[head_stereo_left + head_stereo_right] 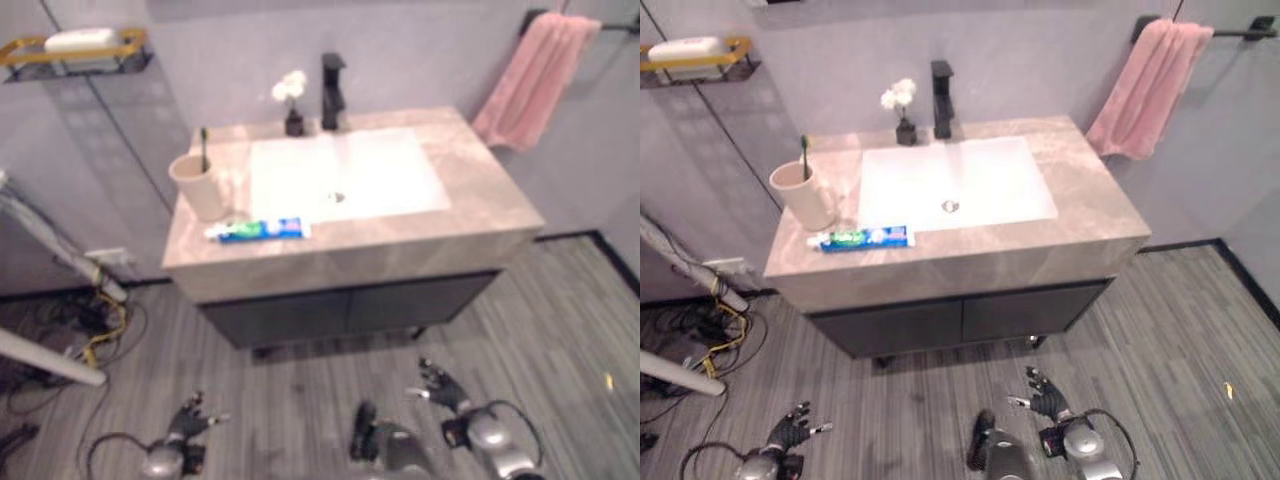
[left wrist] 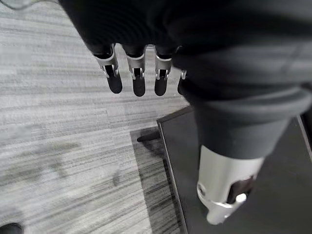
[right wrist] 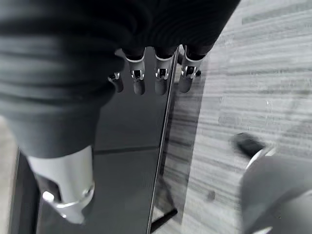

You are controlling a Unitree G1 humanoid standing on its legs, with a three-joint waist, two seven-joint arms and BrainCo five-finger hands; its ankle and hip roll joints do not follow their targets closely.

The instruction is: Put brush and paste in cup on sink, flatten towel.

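Both hands, left hand [image 1: 190, 420] and right hand [image 1: 440, 385], hang low with fingers relaxed, empty, so reach squarely for the blue-green toothpaste tube [image 1: 262, 229] lying beside the beige cup [image 1: 198, 185] on the marble bench [image 1: 480, 205].

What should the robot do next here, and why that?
Probably raise the left hand toward the toothpaste tube. The toothbrush already stands in the cup, while the tube lies flat on the counter in front of the cup, on the robot's left. Both hands hang low and open, the right hand too, holding nothing. The pink towel hangs bunched on its rail and can wait.
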